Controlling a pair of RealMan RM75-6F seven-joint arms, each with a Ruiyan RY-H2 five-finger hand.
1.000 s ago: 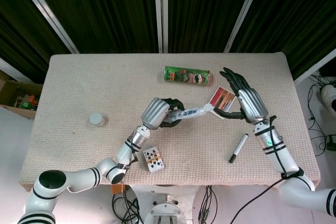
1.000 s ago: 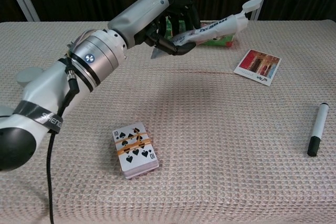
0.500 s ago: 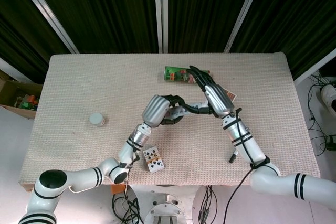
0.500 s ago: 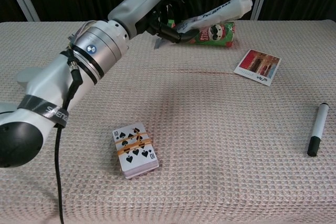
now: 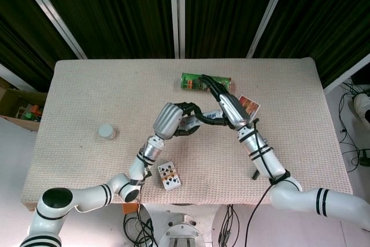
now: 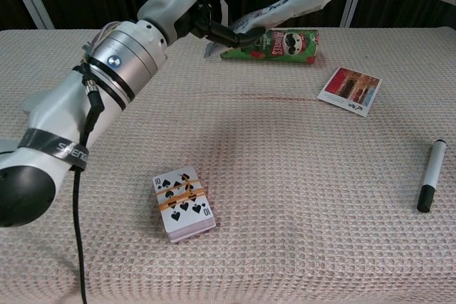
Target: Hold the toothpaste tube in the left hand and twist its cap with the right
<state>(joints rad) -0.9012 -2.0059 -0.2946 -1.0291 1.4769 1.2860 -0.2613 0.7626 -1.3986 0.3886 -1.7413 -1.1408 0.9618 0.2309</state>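
Your left hand grips the toothpaste tube, cap end angled up-right toward your right hand, whose grip stays unclear.

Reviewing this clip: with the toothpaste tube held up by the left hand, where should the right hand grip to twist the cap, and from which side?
Probably the cap end itself: the toothpaste tube slants up and away from the left hand, which grips its lower body, leaving the cap end free. The right hand should come from that free end, fingers around the cap.
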